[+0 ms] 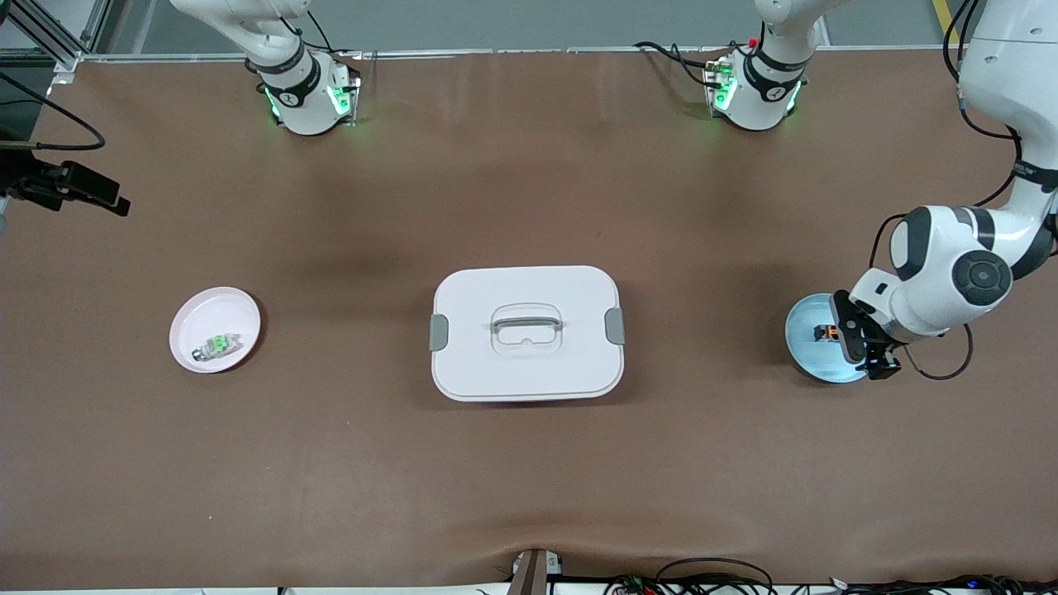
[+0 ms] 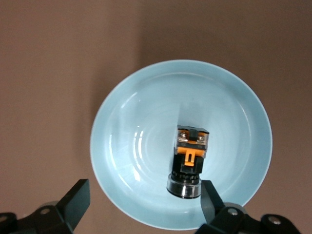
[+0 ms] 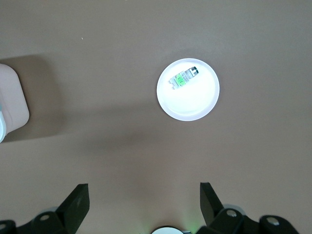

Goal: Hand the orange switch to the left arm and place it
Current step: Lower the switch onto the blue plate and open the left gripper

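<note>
Surface (image 1: 529, 479) of brown, seen from a high camera facing two white robot arms whose bases stand along its upper edge. On it sit three containers and two switches: one box, two round plates, one switch on each plate.

The box (image 1: 526, 332) is large, white and rounded-rectangular, with a grey latch on each short side and a clear recessed handle in its lid, which is on. It sits in the middle of the surface, between the two plates and well apart from both.

The pale blue plate (image 1: 806, 339) lies toward the left arm's end. In it lies the orange switch (image 2: 189, 161), one small black block with an orange part, tipped on its side, its round silver-ringed end pointing toward the wrist camera. The left gripper (image 1: 864, 351) hangs low over this plate with its jaws spread wide and released; in the left wrist view one finger stands just beside the switch's round end, the other over the bare surface outside the plate's rim.

The pink-white plate (image 1: 215, 329) lies toward the right arm's end. In it lies one clear-bodied switch with a green top (image 1: 217, 345), also on its side.

The right gripper (image 3: 144, 204) waits high above the surface with jaws spread and holding nothing; the front view shows it at the left edge.
</note>
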Motion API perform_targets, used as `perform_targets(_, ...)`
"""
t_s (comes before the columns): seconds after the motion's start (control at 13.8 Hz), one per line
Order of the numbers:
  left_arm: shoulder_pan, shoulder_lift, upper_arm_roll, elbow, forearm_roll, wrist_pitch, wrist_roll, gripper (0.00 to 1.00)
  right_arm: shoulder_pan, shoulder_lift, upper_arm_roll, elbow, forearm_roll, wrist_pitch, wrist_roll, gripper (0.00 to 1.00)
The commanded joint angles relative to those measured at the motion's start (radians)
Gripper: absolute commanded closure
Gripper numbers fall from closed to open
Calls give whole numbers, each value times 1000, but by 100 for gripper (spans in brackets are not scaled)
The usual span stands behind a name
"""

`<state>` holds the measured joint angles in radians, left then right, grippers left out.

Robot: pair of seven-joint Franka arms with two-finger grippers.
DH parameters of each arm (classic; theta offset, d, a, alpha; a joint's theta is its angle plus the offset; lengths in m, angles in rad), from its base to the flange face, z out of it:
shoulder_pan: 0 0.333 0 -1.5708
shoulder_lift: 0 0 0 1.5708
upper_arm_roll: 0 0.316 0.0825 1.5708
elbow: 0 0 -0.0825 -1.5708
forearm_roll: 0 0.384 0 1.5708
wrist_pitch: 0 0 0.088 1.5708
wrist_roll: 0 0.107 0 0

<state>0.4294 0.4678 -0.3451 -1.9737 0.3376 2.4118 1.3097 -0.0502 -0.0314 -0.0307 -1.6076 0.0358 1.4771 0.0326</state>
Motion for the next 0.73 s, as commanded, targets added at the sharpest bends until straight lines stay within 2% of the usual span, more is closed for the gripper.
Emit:
perform_targets(0.0,5,-41,-47,36,-32,-89,-129,0,-10,16,11,29,-13,-14,-10,0)
perform_targets(0.29,3,-66,-141,119,-31,-253,-503,0,-8,16,11,29,-13,-15,-10,0)
perform_targets(0.65,-1,-71,-251,193,-34,-318,-1007,0,-8,15,11,29,-13,-15,-10,0)
